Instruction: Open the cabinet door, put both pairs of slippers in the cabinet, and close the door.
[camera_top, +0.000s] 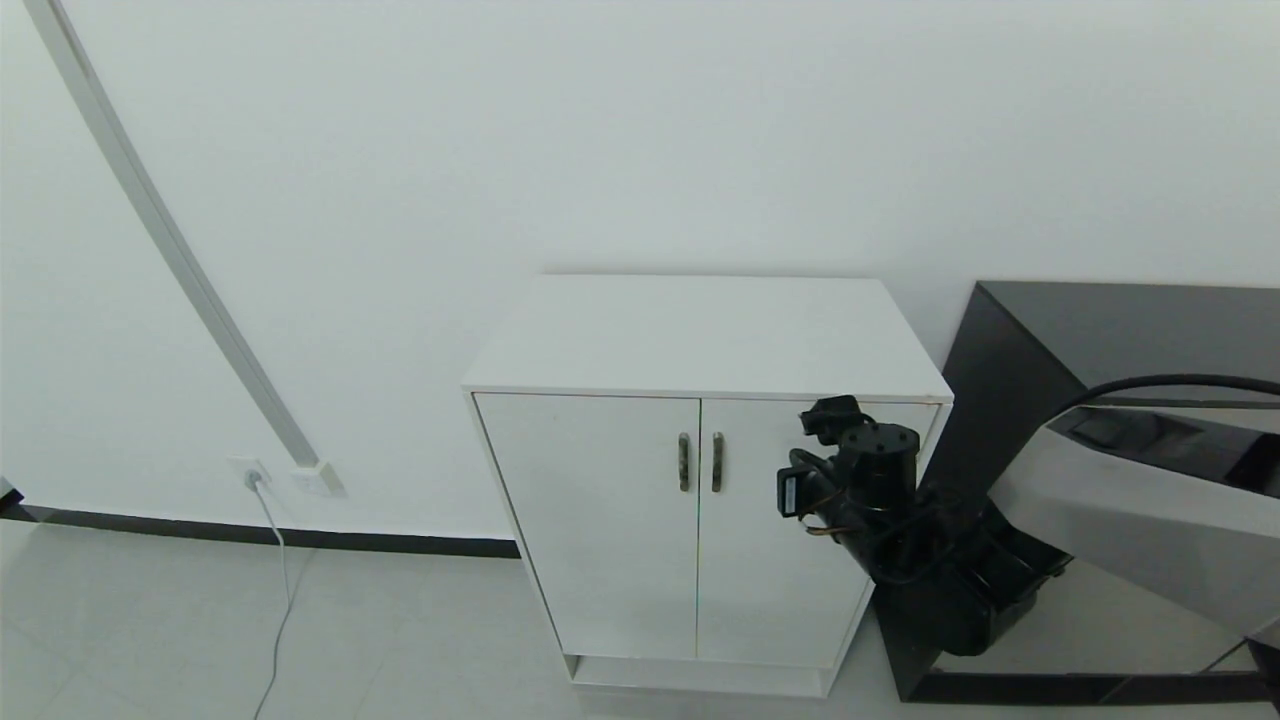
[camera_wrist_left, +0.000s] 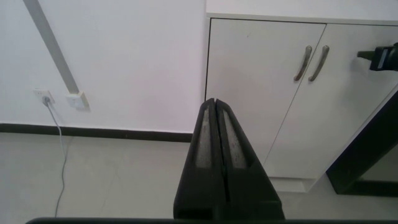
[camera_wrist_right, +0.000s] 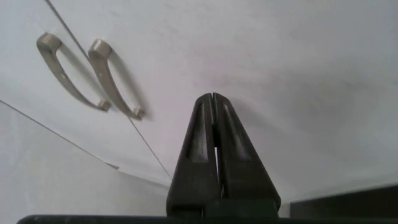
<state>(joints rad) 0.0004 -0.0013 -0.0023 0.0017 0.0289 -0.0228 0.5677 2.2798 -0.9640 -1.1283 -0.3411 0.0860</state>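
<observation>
The white cabinet (camera_top: 690, 340) stands against the wall with both doors closed. Two metal handles (camera_top: 684, 462) (camera_top: 717, 462) sit side by side at the centre seam. My right gripper (camera_wrist_right: 213, 96) is shut with nothing in it, its tips close to the face of the right door (camera_wrist_right: 261, 56), to the side of the handles (camera_wrist_right: 115, 78). In the head view the right gripper (camera_top: 830, 412) is in front of that door's upper part. My left gripper (camera_wrist_left: 214, 101) is shut and empty, held back from the cabinet (camera_wrist_left: 261, 93) at its left front corner.
A black glossy unit (camera_top: 1100, 330) stands right beside the cabinet. On the wall to the left are a socket with a plugged cable (camera_top: 250, 475) and a slanting conduit (camera_top: 150, 210). Light tiled floor (camera_top: 300, 620) spreads out left of the cabinet.
</observation>
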